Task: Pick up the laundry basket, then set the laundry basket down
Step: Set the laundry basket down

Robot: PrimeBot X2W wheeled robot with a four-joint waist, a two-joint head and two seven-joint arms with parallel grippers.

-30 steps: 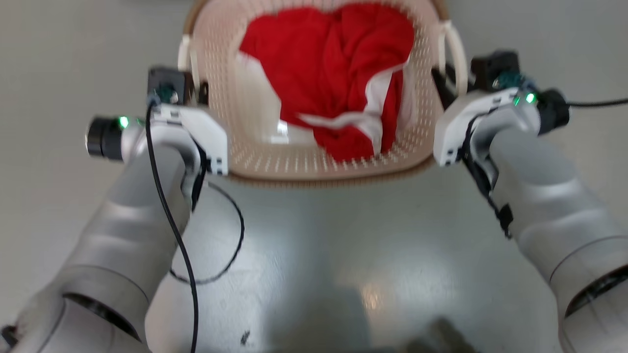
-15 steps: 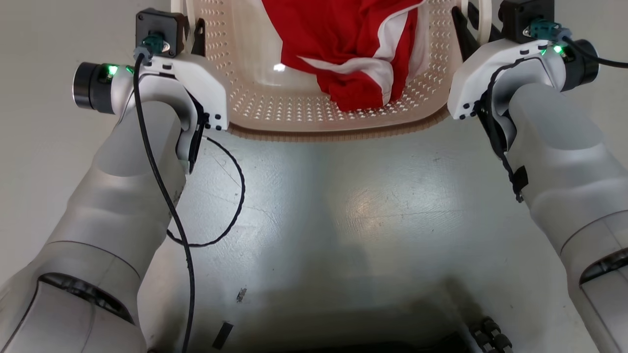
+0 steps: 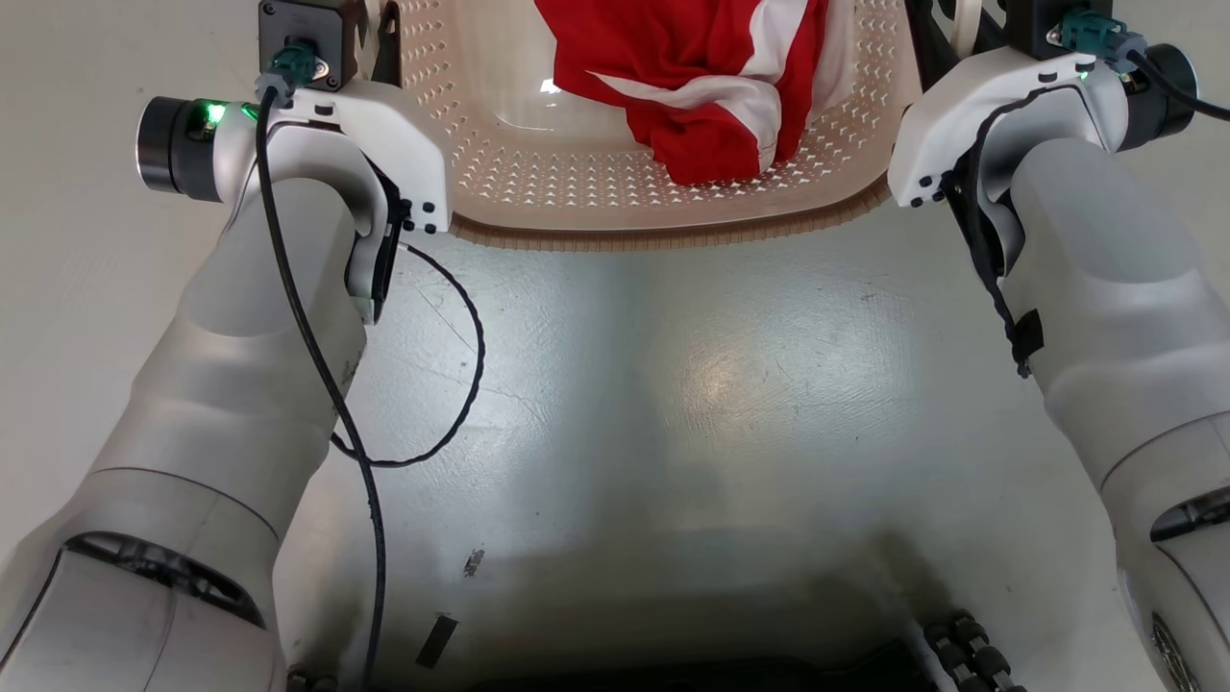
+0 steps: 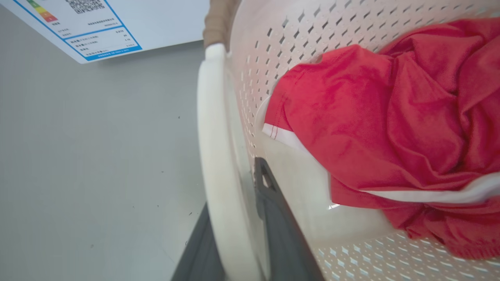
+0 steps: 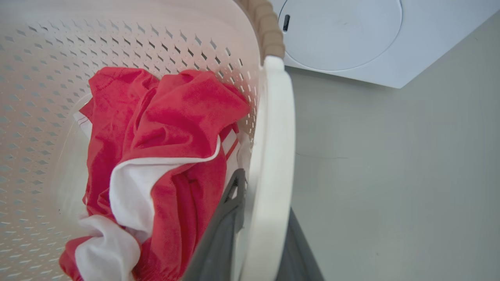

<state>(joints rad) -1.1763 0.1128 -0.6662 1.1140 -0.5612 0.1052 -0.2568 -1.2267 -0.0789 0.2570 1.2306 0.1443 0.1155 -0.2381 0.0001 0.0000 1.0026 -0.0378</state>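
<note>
Lowered since earlier, the cream-white perforated plastic laundry basket (image 3: 596, 183) is held near the white washing machine (image 5: 343, 35), its white side handles (image 4: 218, 136) clamped by the left gripper (image 4: 234, 187) and right gripper (image 5: 265, 195).

Floor (image 5: 390, 175) outside the basket (image 5: 117, 39) is open on both sides. A washer (image 5: 343, 35) stands beyond — red cloth (image 5: 175, 117) lies in the basket.

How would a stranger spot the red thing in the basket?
Find the white washing machine on the grey floor; close by it is the cream perforated laundry basket with a brown rim. Inside lies a crumpled red garment with white bands, the brightest thing among pale plastic and floor.
</note>
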